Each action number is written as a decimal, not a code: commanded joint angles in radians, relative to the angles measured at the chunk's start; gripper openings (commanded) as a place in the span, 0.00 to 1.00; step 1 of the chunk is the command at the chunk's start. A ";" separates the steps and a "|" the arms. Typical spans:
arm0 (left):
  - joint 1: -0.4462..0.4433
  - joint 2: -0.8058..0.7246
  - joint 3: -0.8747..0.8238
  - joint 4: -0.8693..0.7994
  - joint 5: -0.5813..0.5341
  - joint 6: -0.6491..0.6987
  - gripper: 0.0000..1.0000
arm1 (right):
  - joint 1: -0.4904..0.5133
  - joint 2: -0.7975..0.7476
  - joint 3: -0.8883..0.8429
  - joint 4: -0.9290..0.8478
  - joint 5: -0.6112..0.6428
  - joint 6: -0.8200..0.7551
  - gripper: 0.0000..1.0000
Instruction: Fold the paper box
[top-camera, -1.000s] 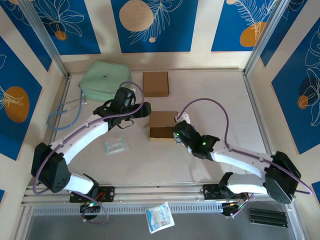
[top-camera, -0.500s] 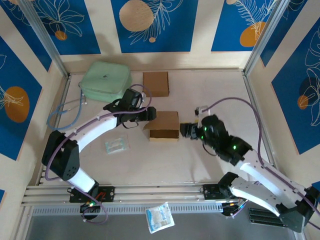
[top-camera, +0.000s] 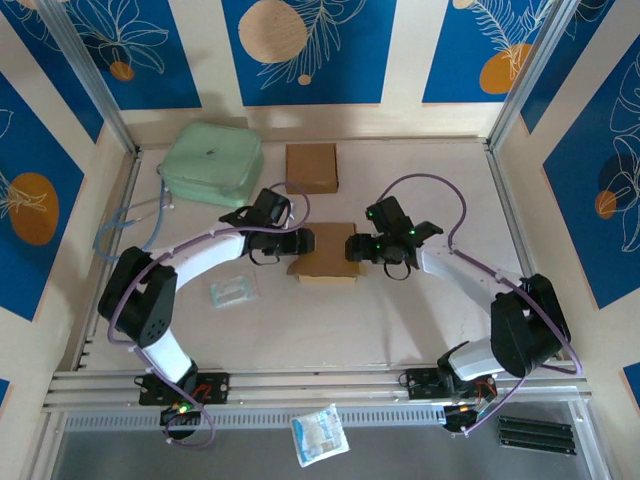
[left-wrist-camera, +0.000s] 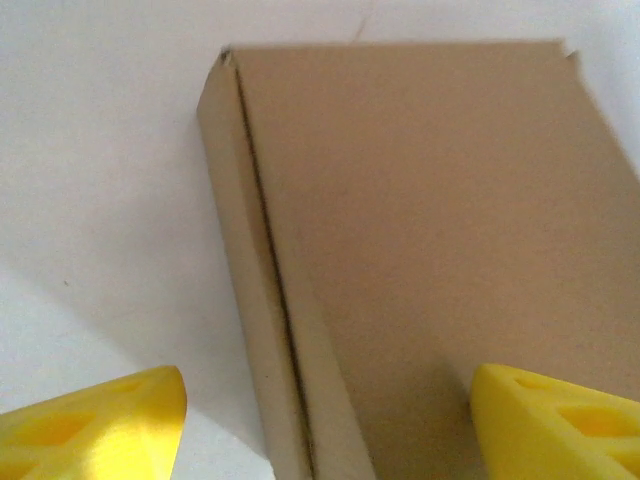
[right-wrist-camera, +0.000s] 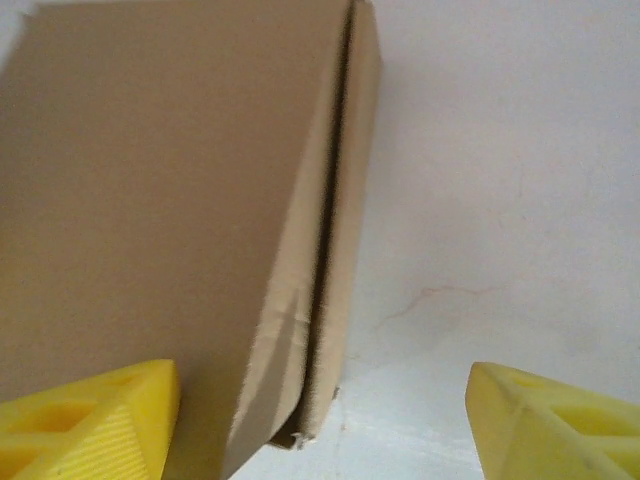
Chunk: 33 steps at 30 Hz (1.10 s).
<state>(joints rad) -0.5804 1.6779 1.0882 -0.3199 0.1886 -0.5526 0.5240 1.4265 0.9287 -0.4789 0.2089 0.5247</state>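
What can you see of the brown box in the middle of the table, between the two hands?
The box is plain brown cardboard, flat and rectangular, lying on the pale table with its lid folded over but not fully shut. Its top is smooth and unprinted; a dark seam runs along each side where lid meets wall, gaping slightly on the right. The left hand and right hand sit at opposite sides, open, astride those edges; contact is unclear.
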 joint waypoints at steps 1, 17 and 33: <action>-0.007 0.050 -0.083 0.068 0.044 -0.019 0.74 | 0.011 0.048 -0.044 0.038 0.048 0.002 0.76; 0.025 -0.025 -0.040 0.097 -0.011 -0.017 0.79 | -0.053 0.075 0.088 0.008 -0.114 0.045 0.78; -0.018 0.041 -0.138 0.256 0.084 -0.113 0.65 | 0.010 0.322 0.107 0.123 -0.255 0.119 0.43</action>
<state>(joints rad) -0.5819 1.7363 0.9741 -0.1001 0.2596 -0.6430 0.5068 1.7023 1.0317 -0.3588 -0.0086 0.6212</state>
